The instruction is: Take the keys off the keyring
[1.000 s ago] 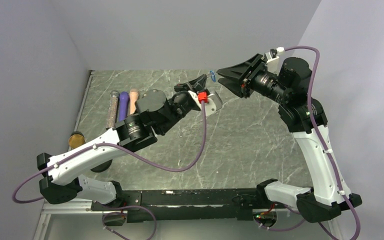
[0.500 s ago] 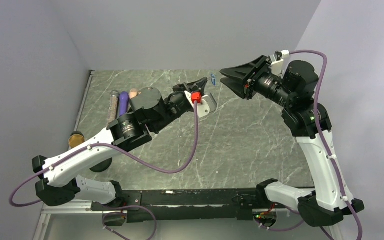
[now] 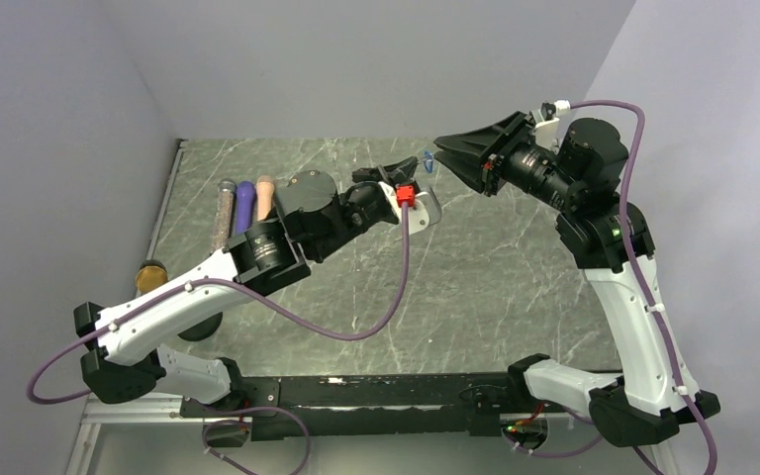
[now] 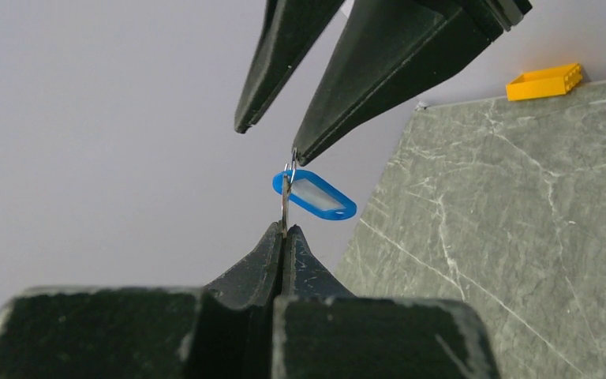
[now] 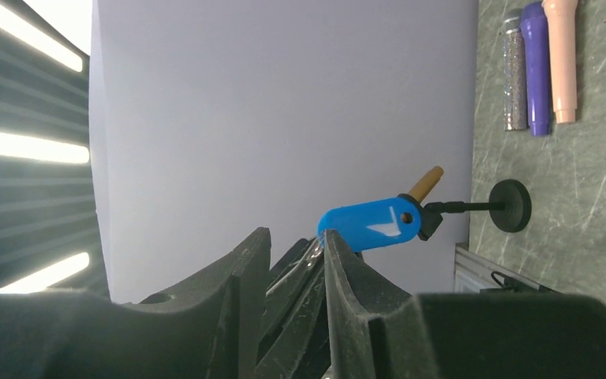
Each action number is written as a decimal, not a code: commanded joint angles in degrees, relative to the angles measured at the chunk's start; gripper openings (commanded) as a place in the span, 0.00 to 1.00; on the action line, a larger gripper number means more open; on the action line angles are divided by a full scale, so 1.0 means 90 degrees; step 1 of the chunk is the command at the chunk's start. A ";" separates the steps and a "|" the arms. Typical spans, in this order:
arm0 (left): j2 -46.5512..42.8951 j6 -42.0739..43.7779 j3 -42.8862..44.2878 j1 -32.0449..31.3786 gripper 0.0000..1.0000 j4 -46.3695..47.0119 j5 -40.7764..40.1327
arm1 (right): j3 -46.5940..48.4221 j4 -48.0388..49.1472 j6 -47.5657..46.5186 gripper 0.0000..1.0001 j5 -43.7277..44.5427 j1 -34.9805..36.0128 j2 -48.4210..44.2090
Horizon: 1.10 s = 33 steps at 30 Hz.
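Keys [image 4: 314, 195] in left tool [image 4: 283, 234]

Soft, even light fills the enclosure, leaving faint shadows on the table [image 3: 515, 287]. Light strips [image 5: 28, 146] flare white at the right wrist view's edge; both wrist foregrounds are blurred.

Robotics lab, bench-top test cell.

A white-and-black left arm [image 3: 173, 302] and right arm [image 3: 633, 302] stood bolted to a black rail [image 3: 376, 392] at the near edge of a grey-green marbled table [image 3: 495, 287], trailing purple cables [image 3: 356, 332]. Plain pale walls [image 3: 376, 69] boxed the table in, and strip lights [image 5: 24, 147] glowed in the right wrist view.
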 commanded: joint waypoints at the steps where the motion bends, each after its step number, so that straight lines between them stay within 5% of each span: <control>1: 0.0087 0.0202 0.0338 -0.0007 0.00 0.0043 -0.0128 | 0.0122 0.0090 0.0128 0.34 -0.0134 0.0028 -0.0093; 7: 0.0194 0.0224 0.0462 -0.0031 0.00 0.0025 -0.0234 | 0.0300 -0.0060 0.0029 0.25 -0.0245 0.0023 0.0021; 21: 0.0414 0.0309 0.0688 -0.0077 0.00 -0.0033 -0.0416 | 0.0229 -0.0337 -0.0138 0.24 -0.0477 0.0027 0.0005; 33: 0.0356 0.0246 0.0745 -0.0148 0.00 -0.0102 -0.0462 | 0.0605 -0.0707 -0.0422 0.08 -0.0292 0.0028 0.0096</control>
